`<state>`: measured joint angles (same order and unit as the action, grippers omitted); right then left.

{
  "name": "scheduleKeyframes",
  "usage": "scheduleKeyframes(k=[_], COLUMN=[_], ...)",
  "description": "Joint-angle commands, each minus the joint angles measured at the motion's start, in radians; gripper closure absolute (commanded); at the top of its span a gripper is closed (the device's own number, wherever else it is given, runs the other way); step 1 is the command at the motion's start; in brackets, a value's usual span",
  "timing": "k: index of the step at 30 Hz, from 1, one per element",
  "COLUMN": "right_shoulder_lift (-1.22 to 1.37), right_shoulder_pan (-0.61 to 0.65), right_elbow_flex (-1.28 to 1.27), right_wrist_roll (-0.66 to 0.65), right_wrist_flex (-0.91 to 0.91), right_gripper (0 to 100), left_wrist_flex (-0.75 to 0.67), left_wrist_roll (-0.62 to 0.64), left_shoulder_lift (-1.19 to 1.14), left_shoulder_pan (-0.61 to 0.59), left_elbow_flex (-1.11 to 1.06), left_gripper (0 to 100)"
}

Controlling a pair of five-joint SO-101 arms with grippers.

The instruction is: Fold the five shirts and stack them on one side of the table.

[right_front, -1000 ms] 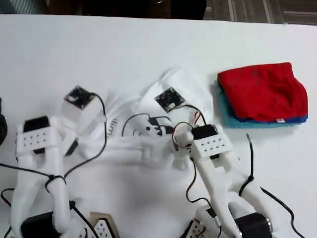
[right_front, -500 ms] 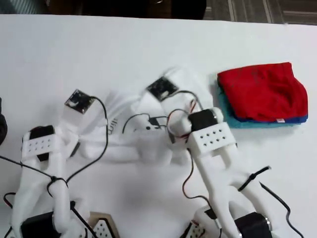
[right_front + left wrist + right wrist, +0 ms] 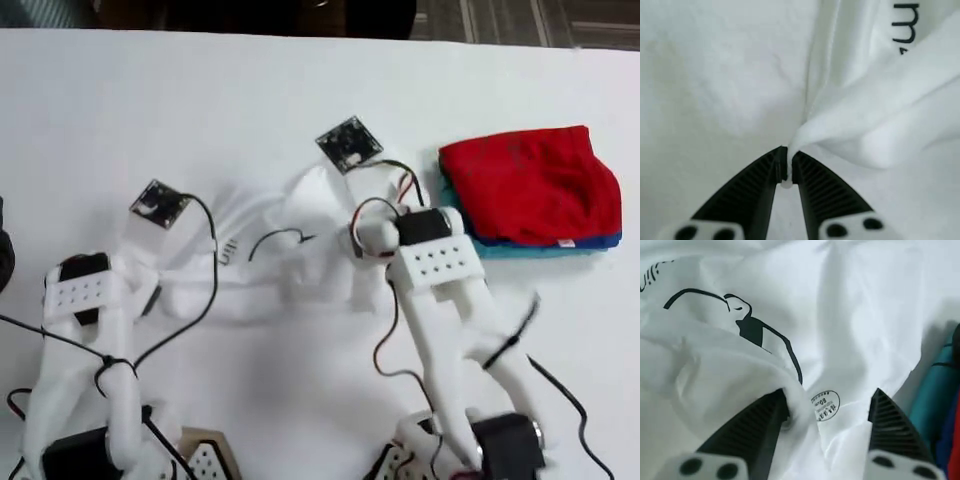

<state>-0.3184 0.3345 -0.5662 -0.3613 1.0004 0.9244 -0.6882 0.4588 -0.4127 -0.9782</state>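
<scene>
Beside the folded stack [image 3: 525, 190], the white shirt [image 3: 262, 215] looks limp and light. The left gripper [image 3: 785, 167] pinches a fold, the right gripper [image 3: 830, 405] gapes, and corners would likely grip best.

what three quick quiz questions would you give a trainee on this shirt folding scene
1. True or false: the left gripper is shut on a fold of the white shirt.
2. Which shirt tops the folded pile? A teal, B red shirt, C blue.
3. Fill in: the right gripper is ____ over the white shirt.
Key: 1 true; 2 B; 3 open.
</scene>
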Motion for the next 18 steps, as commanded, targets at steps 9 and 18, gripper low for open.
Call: scheduleKeyframes(k=[9,18], right_shoulder_lift=[0.249,0.452], right_shoulder_pan=[-0.147,-0.124], right_elbow_flex=[0.325,0.493], right_wrist_roll=[0.087,0.107], right_wrist_flex=[-0.054,0.019], right_gripper=[75.1,75.2], left_wrist_flex=[-0.006,-0.028], left_wrist_roll=[0.009,0.008], left_shoulder_lift=[0.028,0.028], left_shoulder_pan=[-0.009,-0.006], left_elbow_flex=[0.002,-0.031], left_gripper=[97,97])
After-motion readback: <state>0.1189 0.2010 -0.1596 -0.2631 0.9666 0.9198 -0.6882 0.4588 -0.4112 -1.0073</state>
